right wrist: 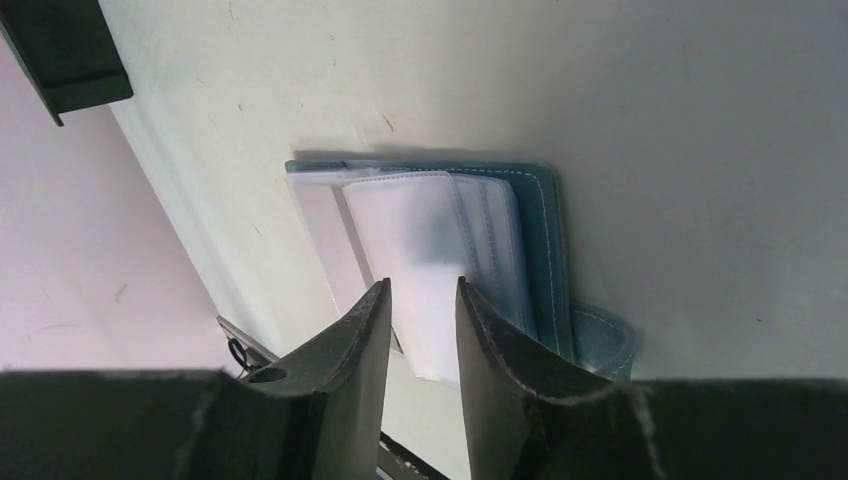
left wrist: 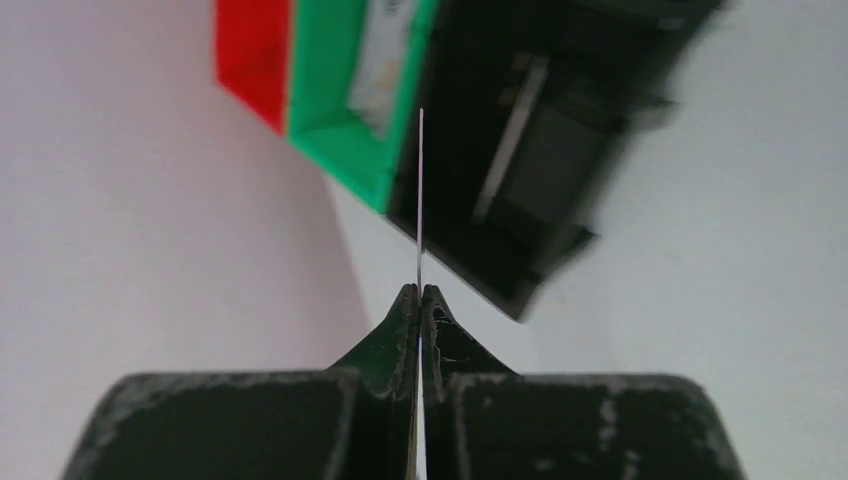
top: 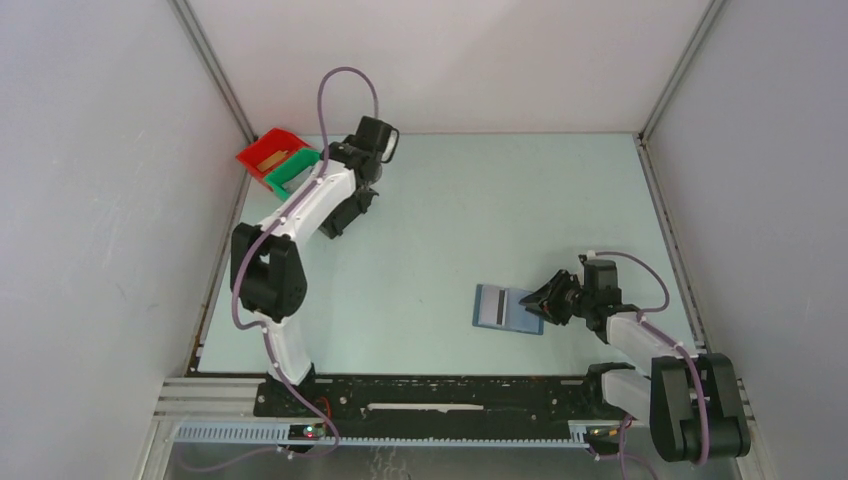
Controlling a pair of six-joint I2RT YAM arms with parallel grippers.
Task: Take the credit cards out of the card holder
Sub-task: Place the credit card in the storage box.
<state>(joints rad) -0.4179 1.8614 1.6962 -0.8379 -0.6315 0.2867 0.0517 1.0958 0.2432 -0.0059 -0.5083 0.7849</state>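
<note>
The slate-blue card holder [top: 505,308] lies open on the table at the near right, and a pale card with a dark stripe [top: 489,305] shows on its left half. In the right wrist view the card holder [right wrist: 545,240] shows pale sleeves [right wrist: 420,225] and its little tab [right wrist: 605,340]. My right gripper [top: 541,298] [right wrist: 422,284] is open and empty, its jaws a little apart at the holder's right edge. My left gripper [left wrist: 420,288] is shut on a thin card [left wrist: 421,190], seen edge-on, in front of the bins.
A red bin [top: 266,150] holding a tan card and a green bin [top: 290,170] stand at the far left by the wall. The left wrist view shows the red bin [left wrist: 252,60], the green bin [left wrist: 340,110] and a black bin [left wrist: 540,150] side by side. The left arm's wrist [top: 370,145] hangs over them.
</note>
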